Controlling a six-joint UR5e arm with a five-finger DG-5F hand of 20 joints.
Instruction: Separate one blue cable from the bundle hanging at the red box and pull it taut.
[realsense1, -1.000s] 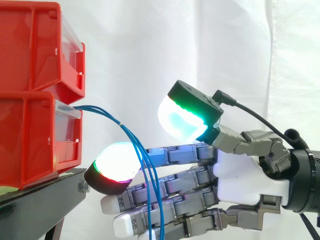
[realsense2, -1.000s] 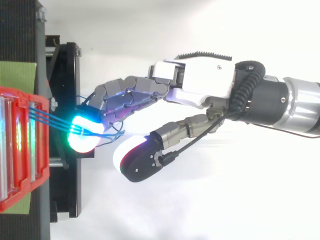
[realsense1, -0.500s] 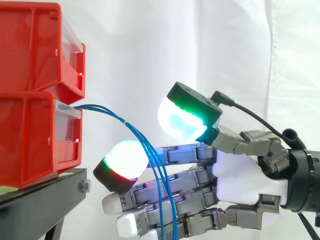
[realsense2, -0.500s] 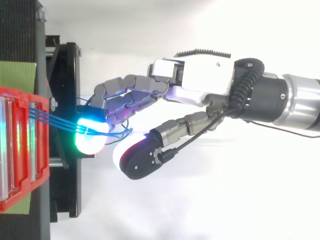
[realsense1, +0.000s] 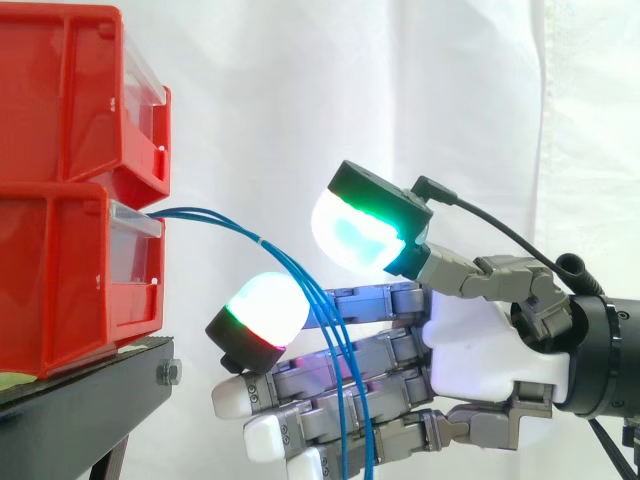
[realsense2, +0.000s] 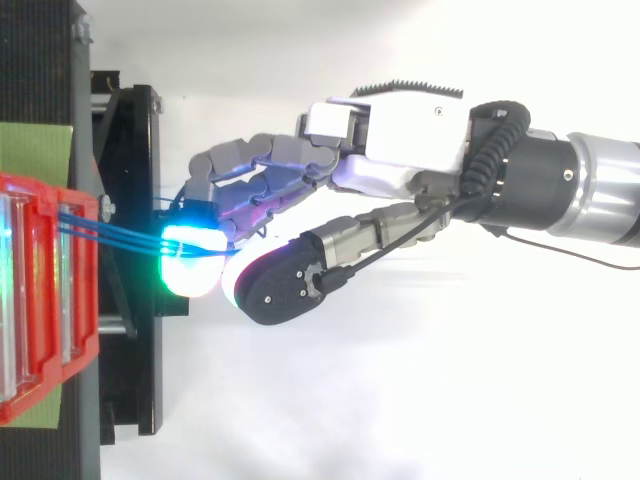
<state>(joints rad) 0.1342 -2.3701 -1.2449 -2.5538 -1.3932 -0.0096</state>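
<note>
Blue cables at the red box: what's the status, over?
Hand open, fingers bent. Thin blue cables droop slack from red plastic box across the fingers, none separated yet. Nothing in the way.

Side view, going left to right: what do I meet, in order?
First the stacked red plastic bins on a black stand → thin blue cables arching out of the lower bin → the robot's hand, fingers pointing toward the bins → the arm's black wrist at the right edge.
</note>
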